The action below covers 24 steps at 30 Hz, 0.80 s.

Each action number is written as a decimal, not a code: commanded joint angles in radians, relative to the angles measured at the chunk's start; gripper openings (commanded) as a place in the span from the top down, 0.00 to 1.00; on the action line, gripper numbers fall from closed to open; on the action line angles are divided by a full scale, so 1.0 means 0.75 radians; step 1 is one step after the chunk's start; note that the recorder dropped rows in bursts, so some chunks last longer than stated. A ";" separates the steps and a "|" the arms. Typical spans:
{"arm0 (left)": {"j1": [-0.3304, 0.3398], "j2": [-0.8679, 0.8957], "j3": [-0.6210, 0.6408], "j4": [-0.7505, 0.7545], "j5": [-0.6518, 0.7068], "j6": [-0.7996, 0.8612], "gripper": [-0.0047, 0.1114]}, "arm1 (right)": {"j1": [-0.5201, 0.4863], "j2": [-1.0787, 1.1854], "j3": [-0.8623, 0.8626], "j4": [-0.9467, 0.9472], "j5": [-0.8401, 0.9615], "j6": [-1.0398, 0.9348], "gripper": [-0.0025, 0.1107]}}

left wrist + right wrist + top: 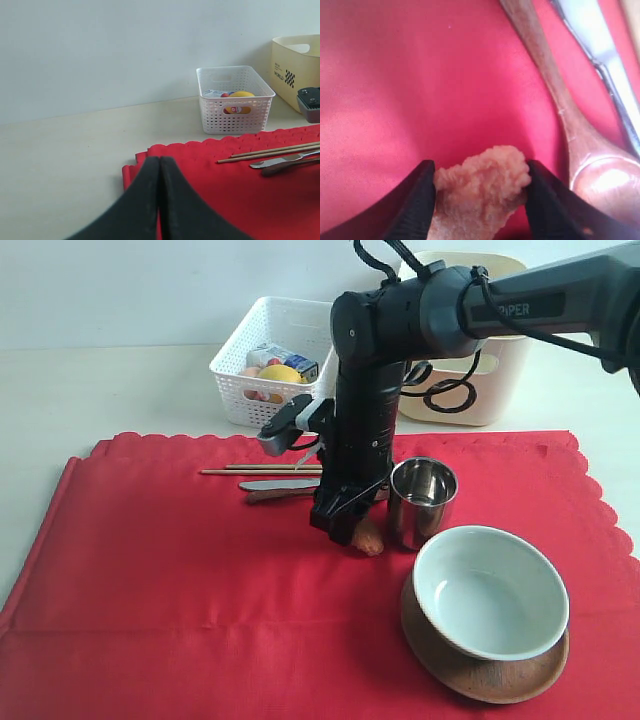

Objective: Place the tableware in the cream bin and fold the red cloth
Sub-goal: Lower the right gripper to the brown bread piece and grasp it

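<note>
In the middle of the frame, the right gripper (347, 530) squeezes a lumpy tan food piece (482, 182) on the red cloth (180, 590), beside the steel cup (422, 502). The left gripper (159, 172) is shut, holding nothing. The bowl (490, 595) sits on the wooden plate (500, 687) at the lower right; the cream bin (505, 370) stands at the upper right.

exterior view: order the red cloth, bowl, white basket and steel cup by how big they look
1. red cloth, by far the largest
2. bowl and white basket: they look about alike, and the bowl is nearer the camera, so I won't rank them
3. steel cup, the smallest
</note>
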 commanded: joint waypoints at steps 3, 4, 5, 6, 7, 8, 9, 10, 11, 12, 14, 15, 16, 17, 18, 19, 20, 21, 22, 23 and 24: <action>-0.008 -0.009 0.004 -0.001 -0.001 -0.003 0.95 | -0.007 0.012 -0.002 -0.015 -0.002 -0.003 0.79; -0.008 -0.009 0.004 -0.001 -0.001 -0.003 0.95 | -0.007 0.012 -0.002 -0.015 -0.002 -0.003 0.80; -0.008 -0.009 0.004 -0.001 -0.001 -0.003 0.95 | -0.007 0.012 -0.002 -0.007 0.011 -0.003 0.82; -0.008 -0.009 0.004 -0.001 -0.001 -0.006 0.95 | -0.007 0.012 -0.002 -0.005 0.020 -0.003 0.84; -0.008 -0.009 0.004 -0.001 -0.001 -0.006 0.95 | -0.007 0.012 -0.002 -0.005 0.024 -0.003 0.85; -0.008 -0.009 0.004 -0.001 -0.001 -0.006 0.95 | -0.007 0.012 -0.002 -0.001 0.024 -0.003 0.86; -0.008 -0.009 0.004 -0.001 -0.001 -0.006 0.95 | -0.007 0.012 -0.002 0.006 0.024 -0.003 0.86; -0.008 -0.009 0.004 -0.001 -0.001 -0.006 0.95 | -0.007 0.012 -0.002 0.013 0.024 -0.003 0.86; -0.008 -0.009 0.004 -0.001 -0.001 -0.006 0.95 | -0.007 0.009 -0.002 0.021 0.024 -0.003 0.86; -0.008 -0.009 0.004 -0.001 -0.001 -0.006 0.95 | -0.007 0.008 -0.002 0.031 0.024 -0.003 0.86; -0.008 -0.009 0.004 -0.001 -0.001 -0.006 0.95 | -0.007 0.006 -0.005 0.041 0.024 -0.003 0.86; -0.008 -0.009 0.004 -0.001 -0.001 -0.002 0.95 | -0.007 0.005 -0.005 0.051 0.024 -0.006 0.86; -0.008 -0.009 0.004 -0.001 -0.001 -0.002 0.95 | -0.007 0.003 -0.005 0.057 0.024 -0.008 0.86; -0.008 -0.009 0.004 -0.001 -0.001 -0.002 0.95 | -0.007 0.002 -0.005 0.063 0.024 -0.008 0.86; -0.008 -0.009 0.004 -0.001 -0.001 -0.002 0.95 | -0.007 -0.004 -0.005 0.065 0.024 -0.008 0.86; -0.008 -0.009 0.004 -0.001 -0.001 -0.002 0.95 | -0.007 -0.007 -0.005 0.068 0.024 -0.008 0.86; -0.008 -0.009 0.004 -0.001 -0.001 -0.002 0.95 | -0.007 -0.013 -0.005 0.068 0.024 -0.008 0.86; -0.008 -0.009 0.004 -0.001 -0.001 -0.002 0.95 | -0.007 -0.021 -0.005 0.076 0.024 -0.008 0.86; -0.008 -0.009 0.004 -0.001 -0.001 -0.002 0.95 | -0.007 -0.028 -0.005 0.080 0.024 -0.011 0.86; -0.008 -0.009 0.004 -0.001 -0.001 -0.002 0.95 | -0.007 -0.036 -0.005 0.090 0.024 -0.016 0.86; -0.008 -0.009 0.004 -0.001 -0.001 -0.002 0.95 | -0.007 -0.042 -0.005 0.110 0.024 -0.038 0.86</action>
